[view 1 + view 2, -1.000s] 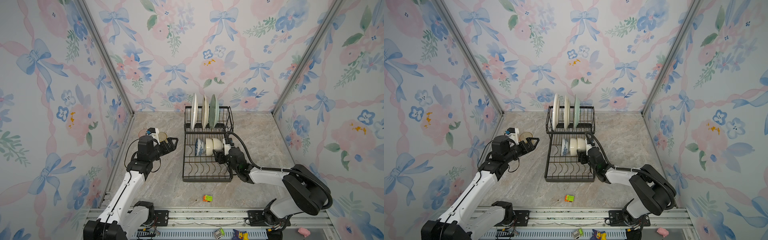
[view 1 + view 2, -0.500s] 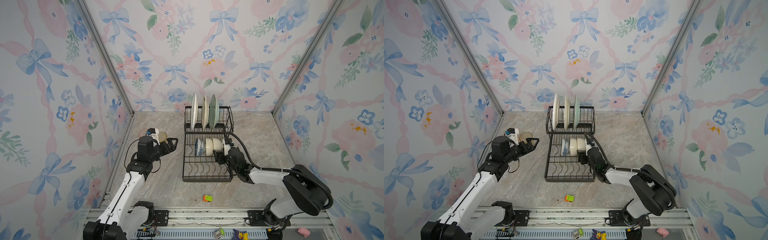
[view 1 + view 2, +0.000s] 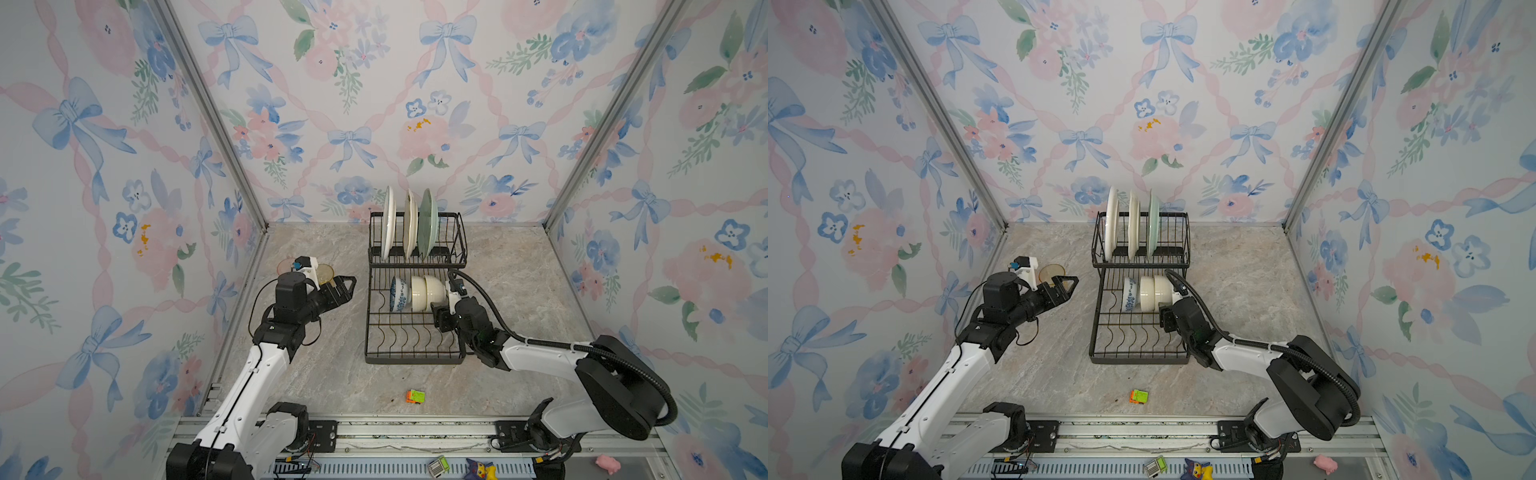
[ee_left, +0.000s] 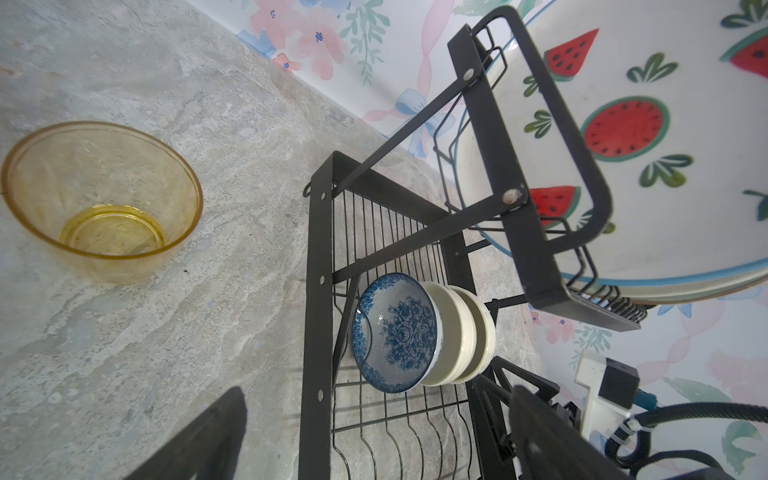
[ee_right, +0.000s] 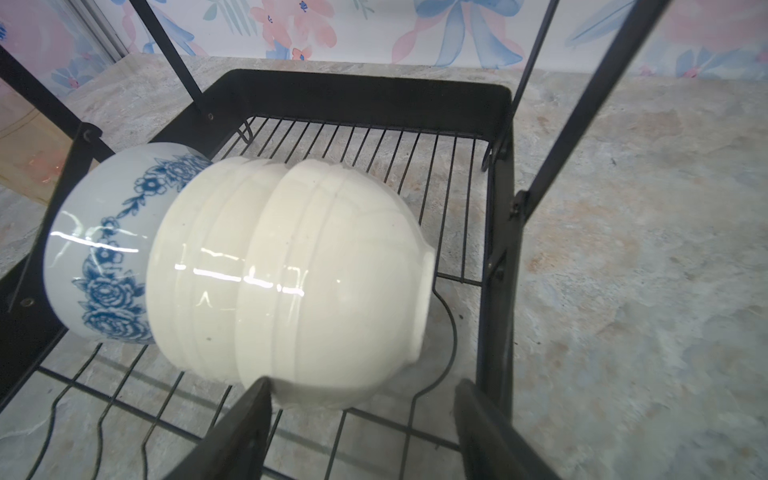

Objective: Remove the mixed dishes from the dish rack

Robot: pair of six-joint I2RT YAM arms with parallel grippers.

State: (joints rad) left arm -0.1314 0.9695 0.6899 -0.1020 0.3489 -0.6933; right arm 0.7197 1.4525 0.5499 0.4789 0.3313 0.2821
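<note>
- pink glass tumbler [image 3: 284,264] and amber glass tumbler [image 4: 102,199] sit on the grey-beige marbled tabletop [image 3: 519,291], left of the black wire two-tier dish rack [image 3: 367,316]. The amber one is upright, mouth up (the pink one is mostly hidden behind the wrist camera).
- left gripper [image 3: 345,287]: fingers spread wide, empty, above the tabletop just beside the amber tumbler, aimed at the rack.
- rack long axis runs front to back wall.
- upper basket [image 3: 417,263], at the back: white watermelon-print plate [image 4: 623,133], cream plate [image 3: 410,224], pale green plate [image 3: 427,222]. All stand on edge, faces pointing left-right.
- lower tray [image 3: 409,332]: blue-patterned bowl [image 3: 398,294] and two cream-white ribbed bowls [image 5: 291,270] lie nested on their sides. Stack axis runs left-right, mouths left, feet right.
- right gripper [image 5: 361,415]: fingers apart at the foot end of the outermost ribbed bowl, one at its wall, the other clear. Not clamped.
- orange-green toy block [image 3: 415,397] lies in front of the rack.
- walls: floral wallpaper [image 3: 353,145] with blue bows.
</note>
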